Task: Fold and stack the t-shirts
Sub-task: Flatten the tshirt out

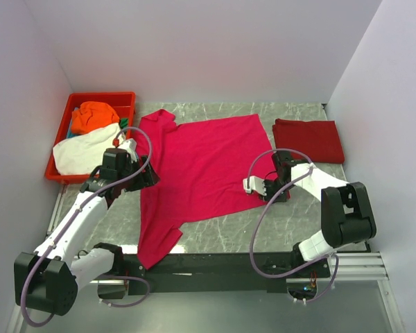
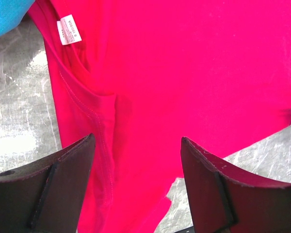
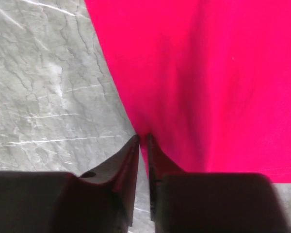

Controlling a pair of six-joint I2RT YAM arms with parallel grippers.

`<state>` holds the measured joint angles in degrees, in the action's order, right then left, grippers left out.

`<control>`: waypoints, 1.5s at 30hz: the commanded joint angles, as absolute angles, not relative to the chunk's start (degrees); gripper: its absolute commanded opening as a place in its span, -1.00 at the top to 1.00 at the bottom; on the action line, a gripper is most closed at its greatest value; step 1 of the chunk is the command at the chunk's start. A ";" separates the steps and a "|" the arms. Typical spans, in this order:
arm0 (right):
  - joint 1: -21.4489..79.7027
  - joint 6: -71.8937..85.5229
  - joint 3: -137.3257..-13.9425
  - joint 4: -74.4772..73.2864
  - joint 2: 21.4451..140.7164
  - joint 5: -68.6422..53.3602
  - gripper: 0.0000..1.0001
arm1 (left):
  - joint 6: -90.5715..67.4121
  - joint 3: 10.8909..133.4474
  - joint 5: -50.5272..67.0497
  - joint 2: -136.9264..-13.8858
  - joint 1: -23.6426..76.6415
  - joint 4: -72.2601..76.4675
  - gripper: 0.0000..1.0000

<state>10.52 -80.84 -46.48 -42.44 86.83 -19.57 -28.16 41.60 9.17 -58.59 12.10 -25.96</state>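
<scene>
The right fingers [image 3: 142,139] are clenched on the edge of the pink-red t-shirt [image 1: 208,159], which lies spread on the bench [image 1: 222,236] between the two sets of fingers. The left fingers [image 1: 144,177] are released and wide apart over a stitched seam on the shirt's other side, with its white label [image 2: 69,29] ahead of them. A folded dark red t-shirt [image 1: 308,140] lies beyond the right fingers. An orange t-shirt [image 1: 93,116] and a white t-shirt [image 1: 83,154] sit in the red tray [image 1: 59,173] beyond the left fingers.

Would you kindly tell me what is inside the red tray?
In the tray lie an orange shirt and a white shirt; blue and green cloth shows from beneath them.
</scene>
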 commanded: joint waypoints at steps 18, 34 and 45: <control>10.64 -85.17 -38.75 -69.08 51.42 -13.53 0.85 | -26.19 49.29 12.04 -62.22 12.30 -22.59 -0.52; -1.22 -38.09 -64.32 -41.31 83.36 -34.71 0.21 | -26.36 65.04 9.14 -87.44 23.02 -26.98 -0.25; -1.76 -31.46 -65.48 -33.31 97.28 -19.00 0.20 | -33.75 61.35 0.18 -99.67 28.65 -22.50 -0.13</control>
